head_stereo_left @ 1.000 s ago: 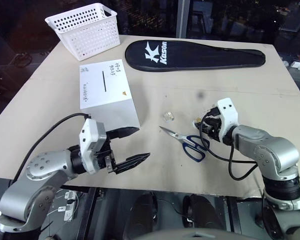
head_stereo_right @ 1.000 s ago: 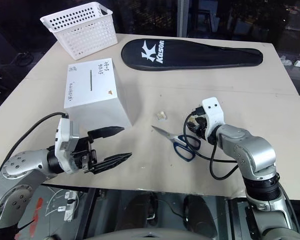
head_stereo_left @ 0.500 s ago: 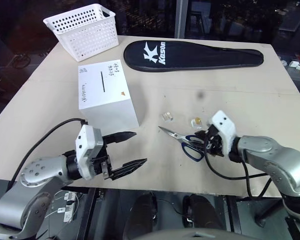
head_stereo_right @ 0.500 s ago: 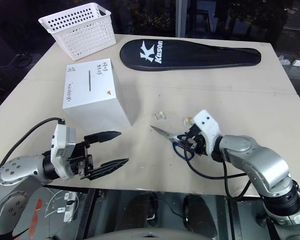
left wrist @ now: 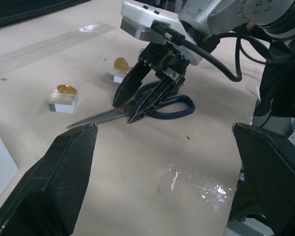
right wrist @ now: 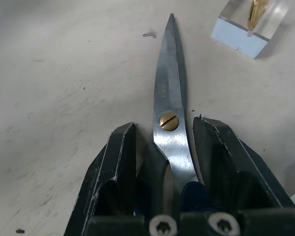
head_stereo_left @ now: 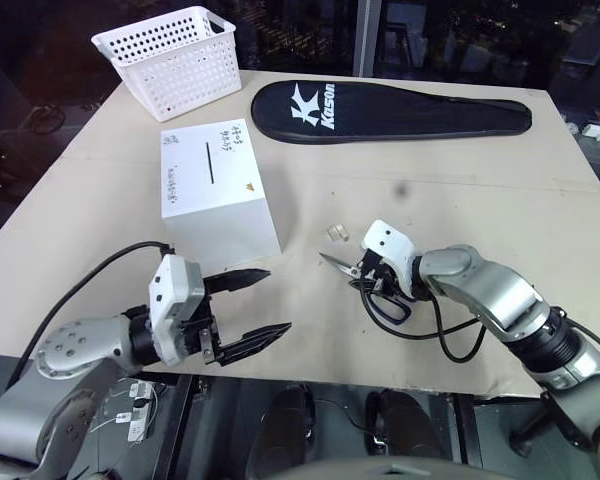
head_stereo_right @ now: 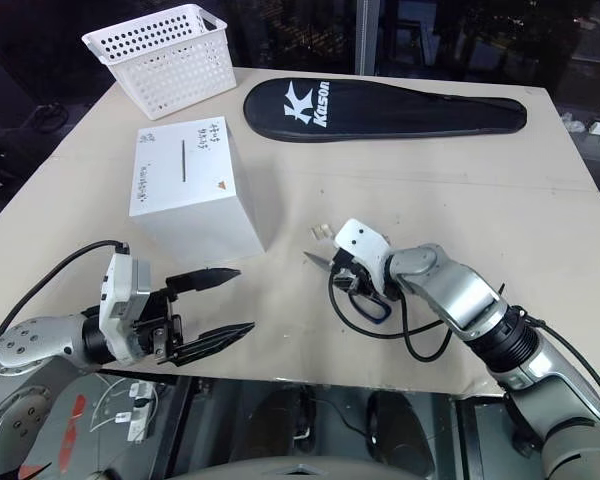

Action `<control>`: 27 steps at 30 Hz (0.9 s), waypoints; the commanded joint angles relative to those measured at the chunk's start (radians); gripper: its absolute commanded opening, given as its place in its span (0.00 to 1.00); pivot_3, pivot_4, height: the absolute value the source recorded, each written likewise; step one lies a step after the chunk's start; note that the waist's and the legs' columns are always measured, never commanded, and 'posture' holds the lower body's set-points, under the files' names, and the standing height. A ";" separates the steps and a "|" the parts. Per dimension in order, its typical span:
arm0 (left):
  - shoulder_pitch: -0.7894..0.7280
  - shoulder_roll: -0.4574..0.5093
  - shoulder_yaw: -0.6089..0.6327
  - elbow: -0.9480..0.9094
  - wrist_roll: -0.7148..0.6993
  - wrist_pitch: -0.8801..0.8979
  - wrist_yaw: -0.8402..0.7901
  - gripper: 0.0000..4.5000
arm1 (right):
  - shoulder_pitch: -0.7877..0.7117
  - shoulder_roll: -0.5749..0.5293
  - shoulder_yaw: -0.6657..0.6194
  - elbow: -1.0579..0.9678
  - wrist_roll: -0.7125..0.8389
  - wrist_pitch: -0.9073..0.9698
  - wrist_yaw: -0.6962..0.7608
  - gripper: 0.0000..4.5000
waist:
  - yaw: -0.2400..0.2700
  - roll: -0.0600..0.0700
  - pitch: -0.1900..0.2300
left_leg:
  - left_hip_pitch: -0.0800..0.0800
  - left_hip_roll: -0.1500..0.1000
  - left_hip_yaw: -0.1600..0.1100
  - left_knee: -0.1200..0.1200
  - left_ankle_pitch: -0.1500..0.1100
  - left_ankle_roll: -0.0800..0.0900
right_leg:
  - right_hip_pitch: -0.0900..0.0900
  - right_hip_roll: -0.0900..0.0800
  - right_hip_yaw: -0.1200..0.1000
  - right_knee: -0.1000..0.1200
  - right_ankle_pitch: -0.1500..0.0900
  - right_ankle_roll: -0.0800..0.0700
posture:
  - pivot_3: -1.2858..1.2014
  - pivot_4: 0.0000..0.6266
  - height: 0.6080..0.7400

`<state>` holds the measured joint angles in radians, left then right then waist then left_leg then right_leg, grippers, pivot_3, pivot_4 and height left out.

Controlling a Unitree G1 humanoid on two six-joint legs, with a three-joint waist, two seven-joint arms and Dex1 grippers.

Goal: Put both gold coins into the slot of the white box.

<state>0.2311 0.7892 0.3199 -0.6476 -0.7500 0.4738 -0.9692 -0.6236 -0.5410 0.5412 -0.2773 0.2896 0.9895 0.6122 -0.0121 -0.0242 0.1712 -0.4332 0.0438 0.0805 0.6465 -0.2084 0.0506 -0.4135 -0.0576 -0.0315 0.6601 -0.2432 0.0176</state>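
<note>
Here the right gripper point(right wrist: 169, 147) is straddling the scissors point(right wrist: 168, 105) at the pivot, jaws narrowly apart, not yet clamping. Closing could skid the blades into the gold coins point(left wrist: 66, 89) in clear cases off to one side. It is angling downward; the left gripper point(head_stereo_left: 248, 305) is hovering wide open beside the white box point(head_stereo_left: 216, 190).

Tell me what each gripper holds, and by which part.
Left gripper holds nothing. Right gripper straddles the scissors at the pivot, fingers not yet clamped.
</note>
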 commanded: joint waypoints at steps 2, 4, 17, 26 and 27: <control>0.011 -0.002 0.034 -0.048 -0.022 -0.008 0.018 1.00 | 0.051 -0.020 -0.023 -0.021 0.014 0.044 0.039 0.08 | 0.002 -0.001 -0.001 | 0.000 0.000 0.000 0.000 0.000 0.000 | 0.000 0.000 0.000 0.000 0.000 0.000 | 0.52 0.24 1.00; 0.012 -0.003 0.031 -0.052 -0.024 -0.007 0.025 1.00 | 0.099 -0.051 -0.096 -0.101 0.053 0.030 0.065 0.08 | 0.005 -0.001 0.000 | 0.000 -0.001 -0.001 0.000 -0.001 -0.001 | 0.000 -0.001 -0.001 0.000 0.000 0.000 | 0.52 0.24 1.00; -0.052 -0.003 -0.030 -0.018 -0.031 -0.003 0.016 1.00 | 0.723 -0.425 -0.773 -0.384 0.145 -0.016 0.163 0.08 | 0.016 0.001 0.001 | 0.000 -0.002 -0.001 -0.002 0.000 0.001 | 0.001 -0.002 -0.001 -0.003 -0.003 0.005 | 0.52 0.24 1.00; -0.178 -0.015 -0.123 0.051 -0.005 -0.010 0.000 1.00 | 0.492 -0.345 -0.749 -0.071 0.007 0.039 -0.073 0.39 | 0.017 0.001 0.001 | 0.000 -0.003 0.000 0.000 0.000 0.001 | 0.001 -0.002 0.001 -0.001 -0.002 0.005 | 0.52 0.24 1.00; -0.183 -0.013 -0.121 0.056 -0.006 -0.009 -0.002 1.00 | 0.477 -0.342 -0.753 -0.081 0.007 0.049 -0.084 0.48 | 0.020 0.001 0.001 | 0.000 -0.003 0.000 0.000 0.000 0.001 | 0.001 -0.002 0.001 -0.001 -0.002 0.004 | 0.52 0.24 1.00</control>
<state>0.0598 0.7732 0.1872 -0.5886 -0.7495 0.4754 -0.9623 -0.1240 -0.8819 -0.1983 -0.3413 0.3110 1.0283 0.5512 0.0078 -0.0233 0.1721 -0.4340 0.0409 0.0805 0.6447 -0.2086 0.0516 -0.4130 -0.0574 -0.0298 0.6587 -0.2440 0.0194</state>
